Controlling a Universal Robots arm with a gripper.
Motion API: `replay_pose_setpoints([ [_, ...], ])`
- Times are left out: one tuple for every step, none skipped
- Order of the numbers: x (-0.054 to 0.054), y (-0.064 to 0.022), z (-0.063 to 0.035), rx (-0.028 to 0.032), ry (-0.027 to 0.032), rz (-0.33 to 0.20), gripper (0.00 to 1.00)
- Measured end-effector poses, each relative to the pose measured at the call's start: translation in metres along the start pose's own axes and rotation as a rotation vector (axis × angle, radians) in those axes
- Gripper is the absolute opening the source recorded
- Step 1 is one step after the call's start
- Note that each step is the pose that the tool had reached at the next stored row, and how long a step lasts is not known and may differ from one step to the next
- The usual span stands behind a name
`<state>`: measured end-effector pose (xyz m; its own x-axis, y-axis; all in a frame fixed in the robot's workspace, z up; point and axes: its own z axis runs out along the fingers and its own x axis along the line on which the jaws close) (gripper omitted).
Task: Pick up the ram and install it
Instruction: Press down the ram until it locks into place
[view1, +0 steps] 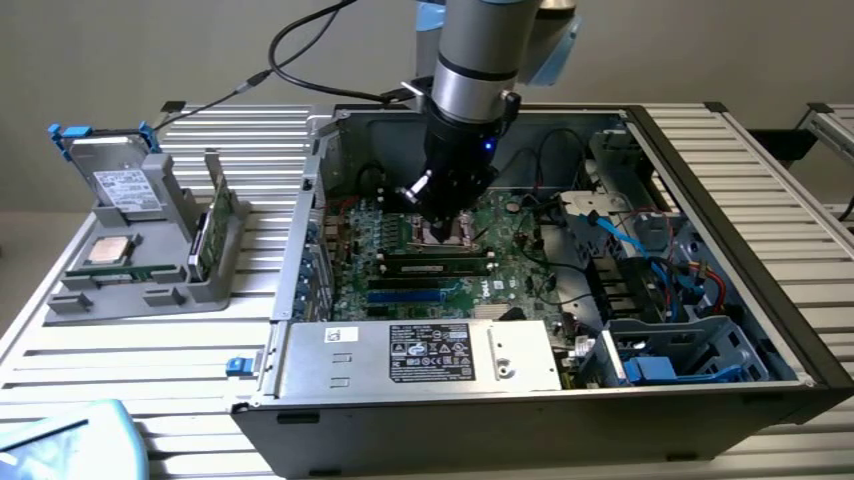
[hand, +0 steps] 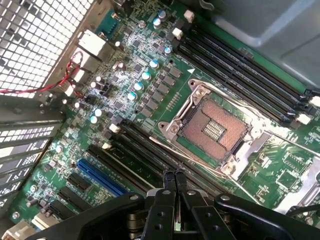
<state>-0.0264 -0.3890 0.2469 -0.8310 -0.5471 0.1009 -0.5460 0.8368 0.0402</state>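
My gripper (view1: 438, 228) reaches down inside the open computer case, just above the motherboard (view1: 514, 285). In the wrist view its fingertips (hand: 174, 176) are pressed together with nothing between them, hovering over the black memory slots (hand: 142, 152) beside the empty processor socket (hand: 212, 127). A ram (view1: 430, 266), a green stick with black chips, appears to lie along one of the slots just in front of the gripper. Another ram (view1: 214, 215) stands on edge in the grey holder (view1: 147, 290) outside the case, on the exterior view's left.
The holder also carries a silver processor (view1: 107, 250) and a hard drive (view1: 123, 185). The case walls, a metal power supply (view1: 420, 355) in front, and cables and drive cages (view1: 667, 300) on the exterior view's right hem in the motherboard. A second bank of slots (hand: 240, 75) lies beyond the socket.
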Motion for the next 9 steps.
replay_pose_setpoints([
  [0.0000, 0.0000, 0.0000, 0.0037, 0.0004, 0.009, 0.10],
  [0.0000, 0.0000, 0.0000, 0.0072, 0.0009, 0.018, 0.10],
  [0.0000, 0.0000, 0.0000, 0.0106, 0.0013, 0.028, 0.10],
  [0.0000, 0.0000, 0.0000, 0.0138, 0.0015, 0.037, 0.10],
  [0.0000, 0.0000, 0.0000, 0.0169, 0.0018, 0.047, 0.10],
  [0.0000, 0.0000, 0.0000, 0.0199, 0.0020, 0.057, 0.10],
  [0.0000, 0.0000, 0.0000, 0.0226, 0.0021, 0.066, 0.10],
  [0.0000, 0.0000, 0.0000, 0.0250, 0.0024, 0.075, 0.10],
  [0.0000, -0.0001, -0.0001, 0.0267, 0.0026, 0.087, 0.10],
])
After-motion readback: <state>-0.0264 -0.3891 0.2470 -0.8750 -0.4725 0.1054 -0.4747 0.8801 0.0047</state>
